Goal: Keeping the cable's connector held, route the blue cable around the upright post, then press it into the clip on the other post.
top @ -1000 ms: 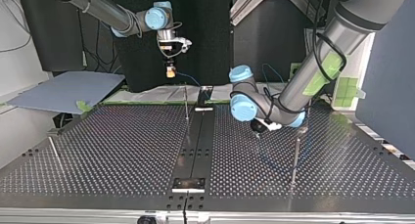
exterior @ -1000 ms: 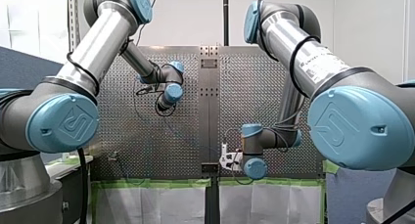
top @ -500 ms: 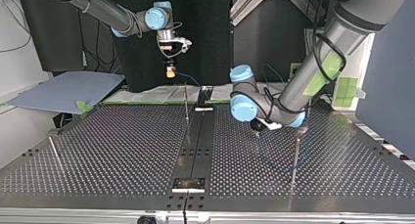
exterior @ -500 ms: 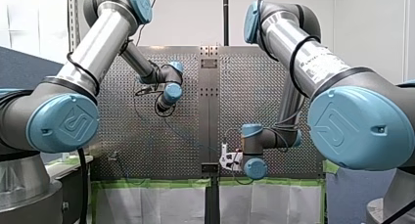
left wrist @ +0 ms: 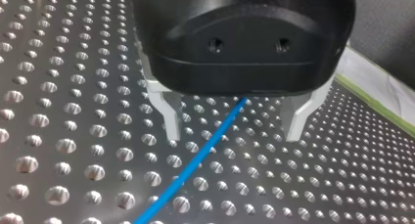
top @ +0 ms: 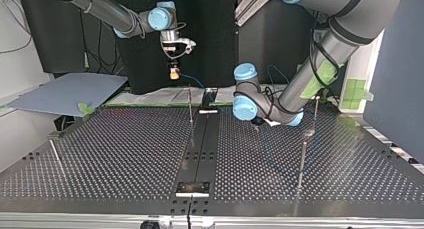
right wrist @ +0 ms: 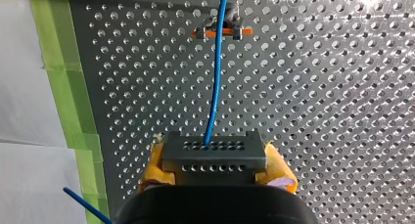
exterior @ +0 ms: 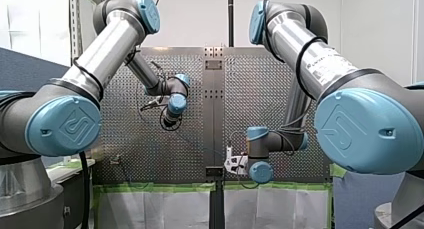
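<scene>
Presently, routing stage; by my judgement nothing has been pressed home yet.

- Right claw [right wrist: 215, 177]: its yellow pads [right wrist: 152, 166] pinch the connector [right wrist: 214, 154] from both sides. In the top view it is held high, off the far edge of the surface [top: 125, 149]. This is likely so that this end of the cable [right wrist: 215, 87] is fixed while the other arm does the leading.

- Cable: blue. It leaves the connector's face and runs straight ahead of the right claw to a small fitting with an orange bar [right wrist: 222, 33], then on past it. I cannot tell whether it is seated there. In the left wrist view it lies low across the surface and passes between the left claw's fingers.

- Left claw [left wrist: 230, 136]: black body, with the metal fingers [left wrist: 166, 114] spread, one on each side of the cable and neither touching it. It sits low over the surface and seems to straddle the cable, either to guide it or ready to close on it.

- Two posts noted in the top view: a thin one [top: 190, 105] by the middle strip, and another [top: 301, 161] nearer the camera, at that view's right, close to my left arm. Which one carries the clip is too small to tell.

- Risk, as judged: with the fingers spread, a slack cable could slip out sideways before it is led round a post.
</scene>
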`<state>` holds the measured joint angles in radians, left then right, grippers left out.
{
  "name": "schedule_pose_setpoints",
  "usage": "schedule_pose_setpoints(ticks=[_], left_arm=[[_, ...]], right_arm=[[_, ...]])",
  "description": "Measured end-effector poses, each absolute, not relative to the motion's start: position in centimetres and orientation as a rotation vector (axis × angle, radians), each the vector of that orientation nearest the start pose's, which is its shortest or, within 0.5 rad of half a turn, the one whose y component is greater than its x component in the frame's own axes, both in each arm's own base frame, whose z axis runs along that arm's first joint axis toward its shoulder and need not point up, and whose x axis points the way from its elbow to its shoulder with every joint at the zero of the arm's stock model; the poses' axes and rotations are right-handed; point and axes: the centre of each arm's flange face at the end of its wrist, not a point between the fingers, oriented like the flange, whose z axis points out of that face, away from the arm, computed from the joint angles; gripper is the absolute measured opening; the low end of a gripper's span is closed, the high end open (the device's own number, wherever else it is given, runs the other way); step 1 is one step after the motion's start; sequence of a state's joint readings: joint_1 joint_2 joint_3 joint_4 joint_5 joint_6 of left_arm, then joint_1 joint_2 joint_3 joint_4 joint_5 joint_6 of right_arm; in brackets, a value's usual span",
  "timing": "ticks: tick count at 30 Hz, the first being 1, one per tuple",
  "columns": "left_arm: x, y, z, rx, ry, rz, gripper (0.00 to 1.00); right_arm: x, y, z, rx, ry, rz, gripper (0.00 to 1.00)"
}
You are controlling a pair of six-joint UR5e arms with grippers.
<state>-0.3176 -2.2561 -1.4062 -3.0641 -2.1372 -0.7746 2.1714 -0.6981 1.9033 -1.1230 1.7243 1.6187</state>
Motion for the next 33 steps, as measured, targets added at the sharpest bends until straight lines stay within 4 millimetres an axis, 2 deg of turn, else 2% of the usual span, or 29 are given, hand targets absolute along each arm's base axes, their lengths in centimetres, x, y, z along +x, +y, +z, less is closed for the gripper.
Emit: schedule_pose_setpoints(ticks=[10, 21, 33], left_arm=[[58.7, -27.8, 16.9, 0.701, 1.907, 0.833, 0.99], [58.4, -29.0, 12.8, 0.713, 1.950, 0.728, 0.99], [58.5, -30.2, 12.1, 0.668, 1.957, 0.536, 0.99]], right_arm=[[41.2, -39.2, -3.8, 1.592, -1.042, 1.502, 0.00], [41.1, -39.1, -3.8, 1.595, -1.044, 1.499, 0.00], [41.1, -39.2, -3.8, 1.595, -1.042, 1.498, 0.00]])
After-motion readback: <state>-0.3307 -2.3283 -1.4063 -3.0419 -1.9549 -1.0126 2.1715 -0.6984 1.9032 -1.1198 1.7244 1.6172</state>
